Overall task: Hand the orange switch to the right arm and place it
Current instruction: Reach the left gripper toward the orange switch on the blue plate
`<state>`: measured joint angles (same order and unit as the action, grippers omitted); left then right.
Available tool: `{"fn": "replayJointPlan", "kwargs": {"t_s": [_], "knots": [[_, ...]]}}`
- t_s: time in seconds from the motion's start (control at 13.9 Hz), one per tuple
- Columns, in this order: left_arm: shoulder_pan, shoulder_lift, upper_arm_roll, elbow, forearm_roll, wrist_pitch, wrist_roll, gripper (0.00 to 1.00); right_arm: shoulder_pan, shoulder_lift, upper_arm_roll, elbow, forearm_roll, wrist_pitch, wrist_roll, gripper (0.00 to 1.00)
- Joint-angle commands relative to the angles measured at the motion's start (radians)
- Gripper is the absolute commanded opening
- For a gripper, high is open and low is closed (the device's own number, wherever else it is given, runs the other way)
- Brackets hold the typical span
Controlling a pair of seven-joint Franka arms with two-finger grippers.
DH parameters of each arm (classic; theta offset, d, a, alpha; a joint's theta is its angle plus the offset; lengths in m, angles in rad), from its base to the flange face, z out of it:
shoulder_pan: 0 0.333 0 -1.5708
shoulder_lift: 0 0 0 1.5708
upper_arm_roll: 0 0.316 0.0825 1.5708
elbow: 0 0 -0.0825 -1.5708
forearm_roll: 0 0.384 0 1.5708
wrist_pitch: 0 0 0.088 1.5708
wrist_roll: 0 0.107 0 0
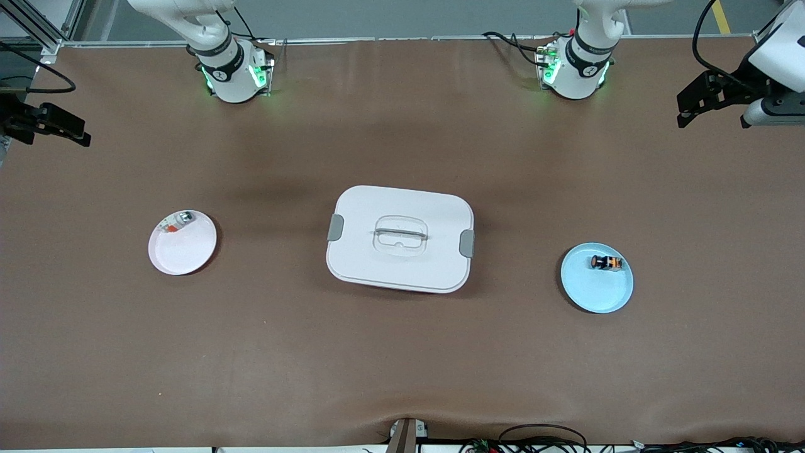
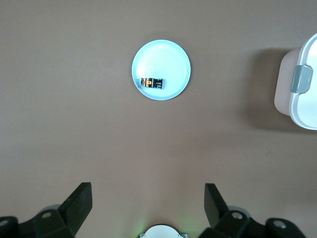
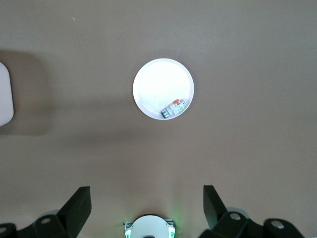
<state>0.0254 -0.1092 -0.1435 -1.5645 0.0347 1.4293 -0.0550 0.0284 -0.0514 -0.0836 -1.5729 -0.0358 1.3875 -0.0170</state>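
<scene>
High over table, left claw (image 2: 148,206) and right claw (image 3: 147,206) wide open, empty.

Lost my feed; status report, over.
Left gripper and right gripper both open, waiting high at table ends. Orange switch lying on blue plate, untouched. White lidded box mid-table between arms.

1. Everything here is pointing to a robotics lab: two white arm bases (image 1: 236,72) are standing bolted along the table's edge, green lights glowing.
2. A brown mat (image 1: 402,352) is covering the whole table.
3. Cables (image 1: 541,440) are trailing off the near edge, and what is probably aluminium framing (image 1: 38,31) is standing at the corner.
</scene>
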Motion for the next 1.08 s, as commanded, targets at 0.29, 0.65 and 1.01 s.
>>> {"fn": "replayJointPlan", "kwargs": {"t_s": [0.29,0.65,1.01], "knots": [[0.007,0.04,0.002,0.027,-0.016,-0.017,0.009,1.0,0.002,-0.008,-0.002,0.007,0.008,-0.01,-0.003,1.0],[0.082,0.129,0.004,-0.052,-0.015,0.1,0.009,1.0,0.002,-0.007,-0.001,0.007,0.008,-0.01,-0.003,1.0],[0.08,0.148,0.004,-0.306,-0.009,0.409,0.009,1.0,0.004,-0.007,-0.001,0.007,0.008,-0.008,-0.003,1.0]]}}
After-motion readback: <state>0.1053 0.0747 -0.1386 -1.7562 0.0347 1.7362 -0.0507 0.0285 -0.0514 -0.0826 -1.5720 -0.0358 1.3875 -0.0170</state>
